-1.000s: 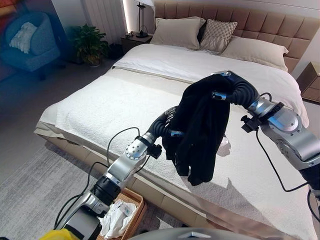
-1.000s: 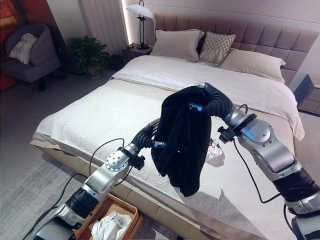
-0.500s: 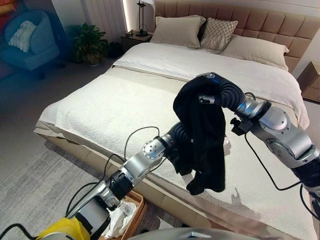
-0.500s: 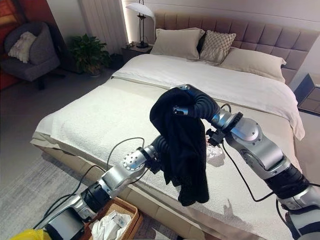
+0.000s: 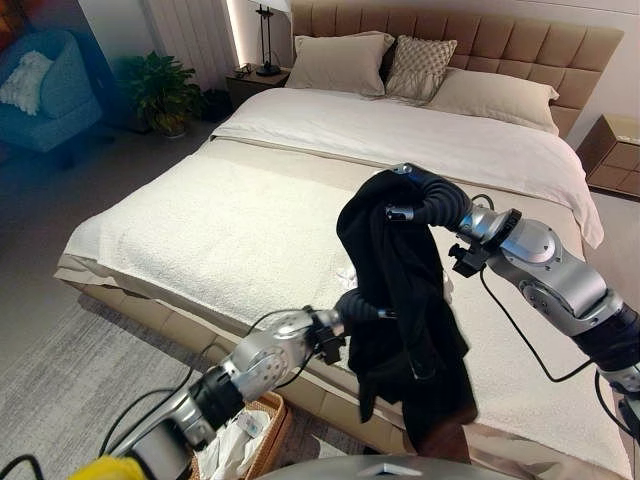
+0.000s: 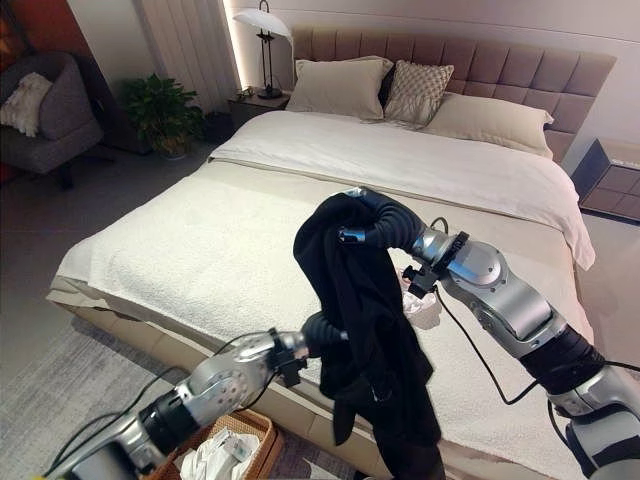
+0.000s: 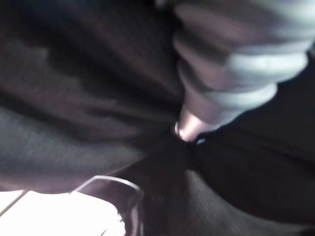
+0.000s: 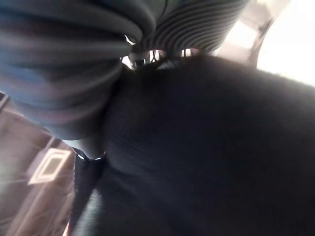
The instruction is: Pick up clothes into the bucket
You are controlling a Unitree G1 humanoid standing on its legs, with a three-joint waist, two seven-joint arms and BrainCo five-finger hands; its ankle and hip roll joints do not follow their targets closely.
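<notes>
Both hands (image 5: 405,205), garment (image 5: 400,300) lower now

No text, label, number or sign can be read anywhere in these views
</notes>
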